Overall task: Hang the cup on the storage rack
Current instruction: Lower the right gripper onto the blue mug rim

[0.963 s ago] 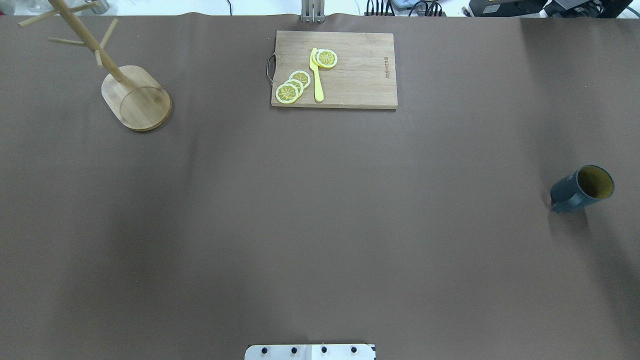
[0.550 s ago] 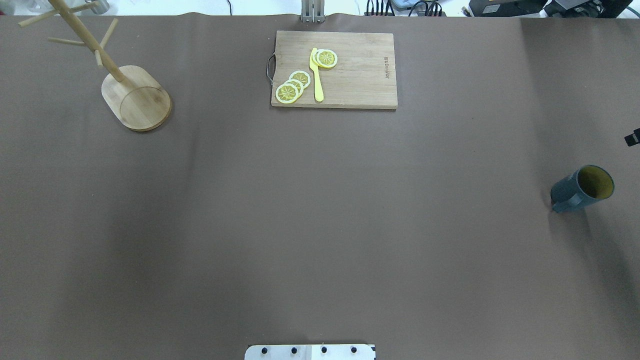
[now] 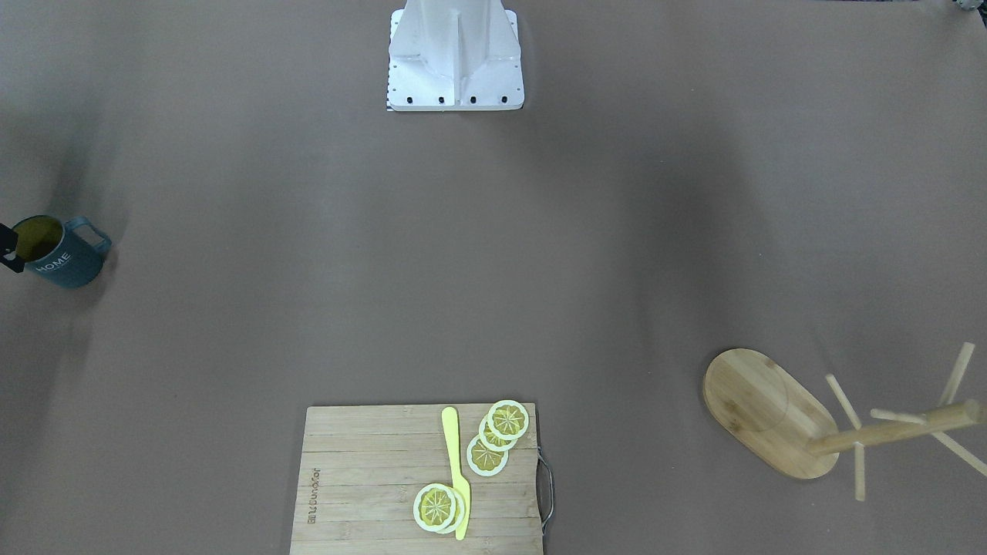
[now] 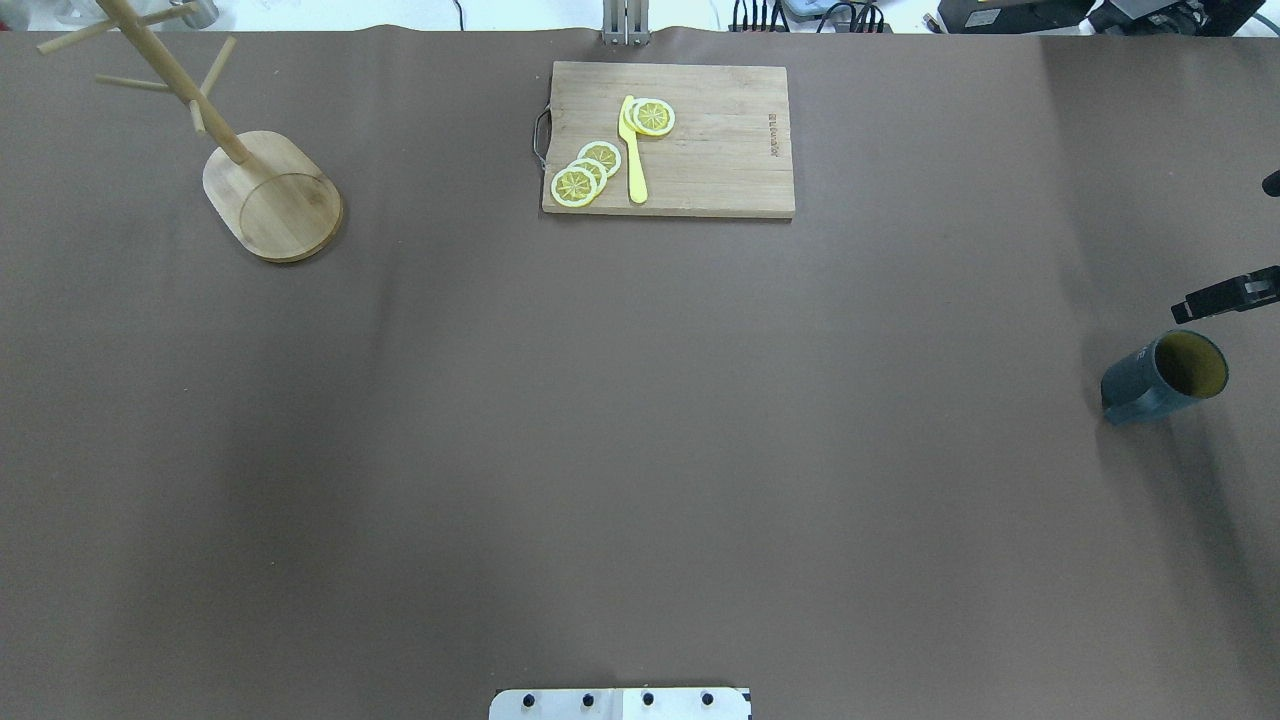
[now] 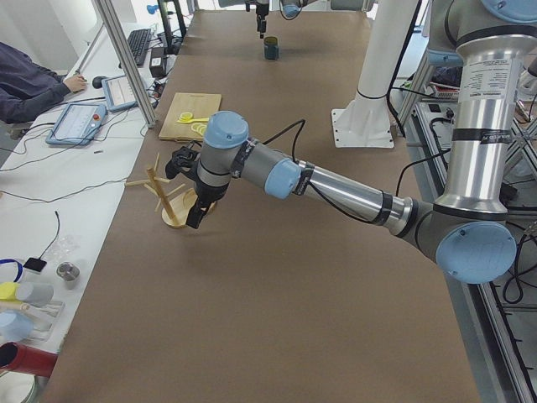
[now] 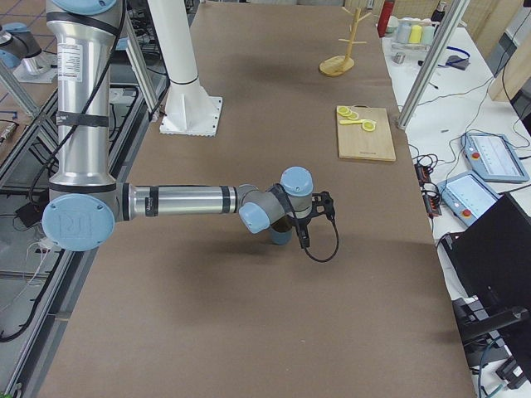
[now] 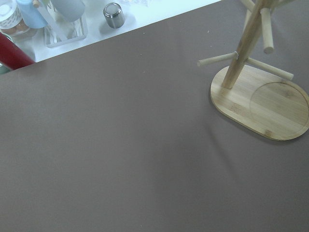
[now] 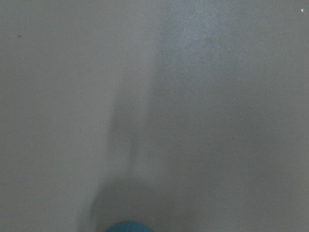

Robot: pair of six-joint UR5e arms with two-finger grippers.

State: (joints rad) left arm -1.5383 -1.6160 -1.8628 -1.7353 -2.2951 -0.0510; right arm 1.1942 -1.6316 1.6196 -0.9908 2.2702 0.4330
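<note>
The slate-blue cup [image 4: 1165, 378] stands upright at the table's right end, its "HOME" lettering showing in the front view [image 3: 62, 258]. The bamboo storage rack [image 4: 275, 200] stands at the far left and also shows in the left wrist view [image 7: 263, 101]. My right gripper [image 6: 303, 228] hangs just beyond the cup. Its two dark fingertips reach into the overhead view, spread apart, so it is open. My left gripper [image 5: 199, 211] hovers beside the rack, open.
A wooden cutting board [image 4: 668, 140] with lemon slices [image 4: 585, 172] and a yellow knife [image 4: 632, 150] lies at the far middle. The robot base [image 3: 455, 54] stands at the near edge. Bottles and a metal cup [image 7: 114, 14] stand beyond the table's far edge, at the left.
The right gripper's fingers have come in from the right edge of the overhead view and moved left toward the cup. The cup and rack have not moved.
</note>
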